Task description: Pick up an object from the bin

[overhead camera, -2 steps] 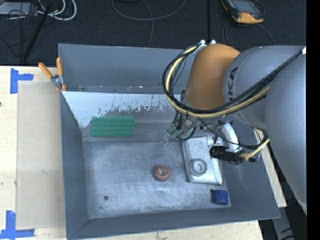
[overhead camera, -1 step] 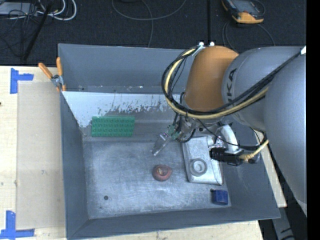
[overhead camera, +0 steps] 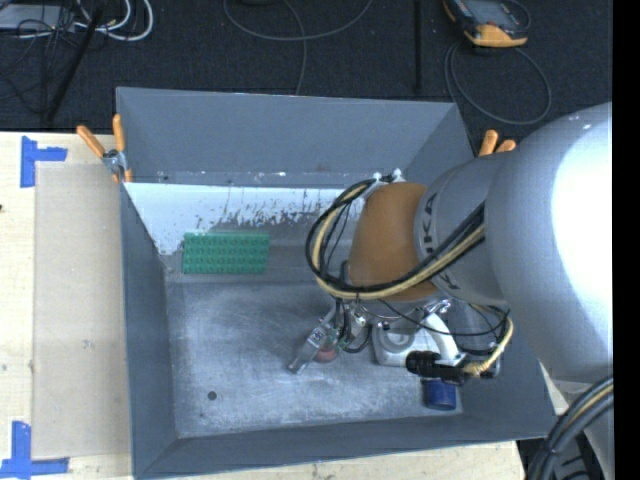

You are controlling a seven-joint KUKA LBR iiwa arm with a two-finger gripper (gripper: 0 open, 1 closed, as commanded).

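Your arm [overhead camera: 560, 258] reads as a big, smooth, silver-grey shell, rounded like a dome. There is dark lettering on the link nearer the wrist, partly hidden. At the wrist you have a glossy orange-brown cover [overhead camera: 385, 238], egg-shaped. Yellow and black cables [overhead camera: 322, 243] loop round it in a bundle and run back along the grey link. Below the cover you see pale metal and white fittings [overhead camera: 400, 343] with thin dark wires, a black plug [overhead camera: 424, 365], and the small grey metal pincer [overhead camera: 308, 352].
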